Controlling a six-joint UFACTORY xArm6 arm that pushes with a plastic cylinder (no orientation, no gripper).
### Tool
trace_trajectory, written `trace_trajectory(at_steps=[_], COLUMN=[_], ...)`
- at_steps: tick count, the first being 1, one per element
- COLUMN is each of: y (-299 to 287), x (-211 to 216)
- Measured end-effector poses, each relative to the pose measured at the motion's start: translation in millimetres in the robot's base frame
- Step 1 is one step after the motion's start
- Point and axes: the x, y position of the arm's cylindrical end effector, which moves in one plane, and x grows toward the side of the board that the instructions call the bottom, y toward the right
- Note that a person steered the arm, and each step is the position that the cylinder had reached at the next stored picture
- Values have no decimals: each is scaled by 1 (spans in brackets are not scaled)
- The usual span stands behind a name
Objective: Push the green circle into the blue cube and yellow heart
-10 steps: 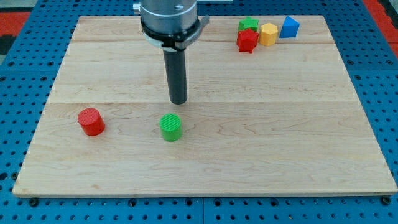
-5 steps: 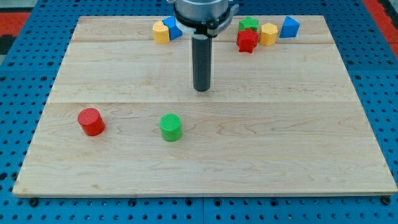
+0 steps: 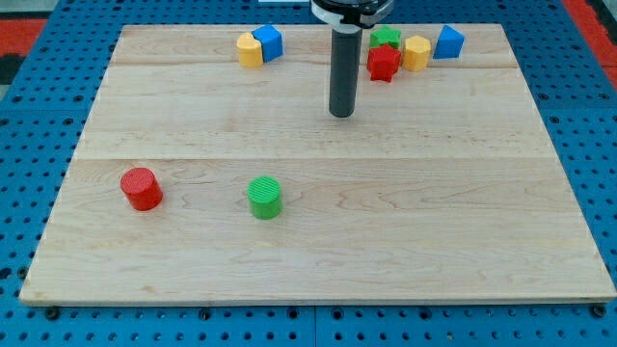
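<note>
The green circle (image 3: 264,197) stands on the wooden board (image 3: 463,212), left of centre and towards the view's bottom. The yellow heart (image 3: 250,49) and the blue cube (image 3: 269,41) sit side by side, touching, near the board's top edge. My tip (image 3: 341,113) is above and to the right of the green circle, well apart from it, and below and to the right of the blue cube. It touches no block.
A red cylinder (image 3: 142,188) stands at the view's left. At the top right are a cluster of a green star (image 3: 386,39), a red star (image 3: 383,63) and a yellow block (image 3: 416,53), with a second blue block (image 3: 448,41) beside them.
My tip has moved up and to the right, away from the green circle. The yellow heart and blue cube, hidden behind the arm before, now show. No block has moved.
</note>
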Motion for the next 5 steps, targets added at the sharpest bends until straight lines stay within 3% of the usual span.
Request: trace_trajectory(at_steps=[2,3,4,5], y=[-76,-76,-64,48], x=[-58,-60,19,78])
